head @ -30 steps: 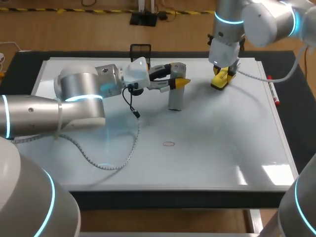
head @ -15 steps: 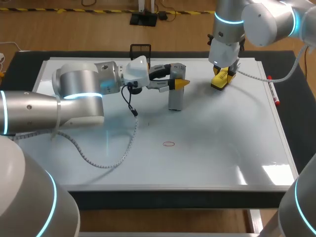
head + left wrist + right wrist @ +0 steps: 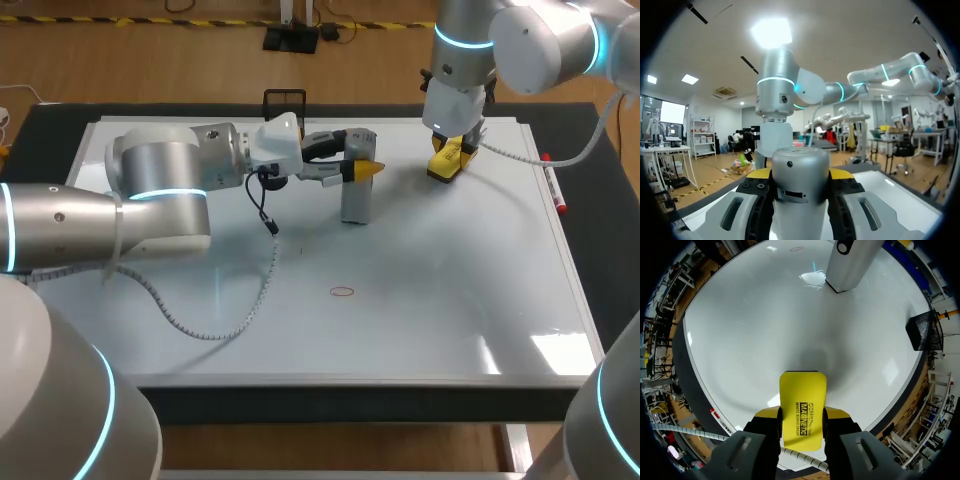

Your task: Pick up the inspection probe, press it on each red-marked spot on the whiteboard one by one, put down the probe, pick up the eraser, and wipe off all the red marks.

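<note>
Probe and eraser both held; one red mark visible on the whiteboard

Left end effector [image 3: 364, 167]: fingers closed against the two sides of the probe [image 3: 356, 196], near its top. The probe is a silver cylinder standing upright, its base on the whiteboard [image 3: 450, 300] in the far middle area.

Right end effector [image 3: 449, 156]: fingers clamped on the two long sides of the yellow eraser [image 3: 802, 402], which sticks out ahead of the tips. It sits over the far right part of the whiteboard, well apart from the probe. Contact with the surface cannot be confirmed.

Red mark [image 3: 342, 292]: a small oval outline near the middle of the whiteboard, nearer than the probe and apart from it.

Also noted: a red marker [image 3: 555, 189] lying along the whiteboard's right edge, and a black wire basket [image 3: 285, 101] at its far edge. The whiteboard lies flat on the black tabletop [image 3: 40, 140]
</note>
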### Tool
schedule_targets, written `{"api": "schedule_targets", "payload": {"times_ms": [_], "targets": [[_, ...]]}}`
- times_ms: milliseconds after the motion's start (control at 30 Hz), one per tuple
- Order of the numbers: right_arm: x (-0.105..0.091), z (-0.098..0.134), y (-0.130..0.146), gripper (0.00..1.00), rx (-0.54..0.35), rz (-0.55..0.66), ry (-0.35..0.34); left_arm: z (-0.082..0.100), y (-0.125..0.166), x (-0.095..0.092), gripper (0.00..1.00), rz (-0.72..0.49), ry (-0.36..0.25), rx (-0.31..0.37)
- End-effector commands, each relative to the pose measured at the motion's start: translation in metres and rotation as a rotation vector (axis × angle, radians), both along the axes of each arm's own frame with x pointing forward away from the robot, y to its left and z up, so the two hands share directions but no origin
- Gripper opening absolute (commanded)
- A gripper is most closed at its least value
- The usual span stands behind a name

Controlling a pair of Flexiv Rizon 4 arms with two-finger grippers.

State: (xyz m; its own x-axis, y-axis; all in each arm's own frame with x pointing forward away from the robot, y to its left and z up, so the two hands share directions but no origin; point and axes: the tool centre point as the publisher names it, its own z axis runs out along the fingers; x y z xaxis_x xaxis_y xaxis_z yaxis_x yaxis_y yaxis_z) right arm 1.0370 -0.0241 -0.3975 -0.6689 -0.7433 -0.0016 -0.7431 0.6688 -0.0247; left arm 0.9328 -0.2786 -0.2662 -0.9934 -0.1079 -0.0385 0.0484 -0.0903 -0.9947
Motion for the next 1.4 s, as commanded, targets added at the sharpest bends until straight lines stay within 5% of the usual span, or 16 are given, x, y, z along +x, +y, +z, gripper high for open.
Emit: {"api": "schedule_targets", "payload": {"times_ms": [33, 533, 900, 1400], "targets": [[0.001, 0.001, 0.000, 0.00, -0.003, 0.001, 0.001, 0.005, 0.003, -0.002, 0.00, 0.003, -0.001, -0.002], [0.001, 0.001, 0.000, 0.00, -0.003, 0.001, 0.001, 0.038, 0.061, 0.005, 0.00, 0.043, -0.014, -0.031], [0.001, 0.001, 0.000, 0.00, -0.003, 0.001, 0.001, 0.058, 0.142, 0.024, 0.00, 0.133, -0.044, -0.063], [0.001, 0.001, 0.000, 0.00, -0.003, 0.001, 0.001, 0.062, 0.244, 0.035, 0.00, 0.277, -0.089, -0.074]]}}
